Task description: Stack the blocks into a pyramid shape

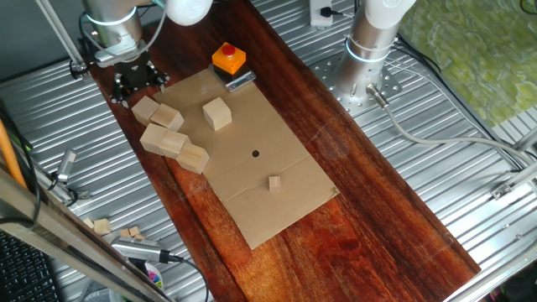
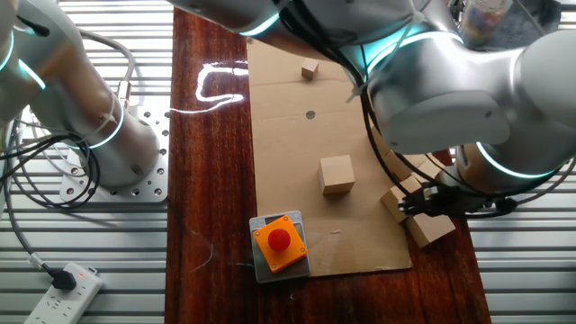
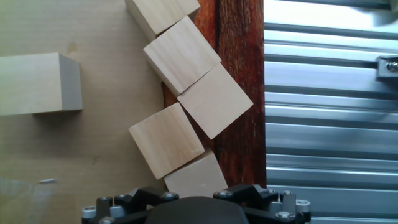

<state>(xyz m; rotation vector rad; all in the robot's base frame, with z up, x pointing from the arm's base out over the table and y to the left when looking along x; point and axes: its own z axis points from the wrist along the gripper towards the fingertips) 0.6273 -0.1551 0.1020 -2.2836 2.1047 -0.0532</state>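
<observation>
The blocks point(image 1: 172, 137) are lying flat and unstacked at one side of a sheet of cardboard point(image 1: 277, 205), and we are seeing two groups of them. One block point(image 1: 217, 113) is standing alone on the cardboard, apart from the others; in the hand view it is sitting at the left point(image 3: 37, 83). The rest are forming a loose, crooked chain — in the hand view we are counting five point(image 3: 186, 93), each turned at a different angle and touching its neighbour, half on the cardboard and half on the dark wooden tabletop point(image 3: 239, 50). The gripper point(image 1: 137, 80) is hanging just beside the end of this chain; its fingers are open, and we are seeing no block lifted from the table. Further out on the cardboard a tiny wooden cube point(image 1: 274, 182) is lying alone, with a small dark spot point(image 1: 255, 153) between it and the single block. At the cardboard's far edge an orange block with a red button point(image 1: 228, 59) is sitting — in the other fixed view it is close to us point(image 2: 279, 241). Ribbed metal panels point(image 1: 403, 168) are surrounding the wooden tabletop.
</observation>
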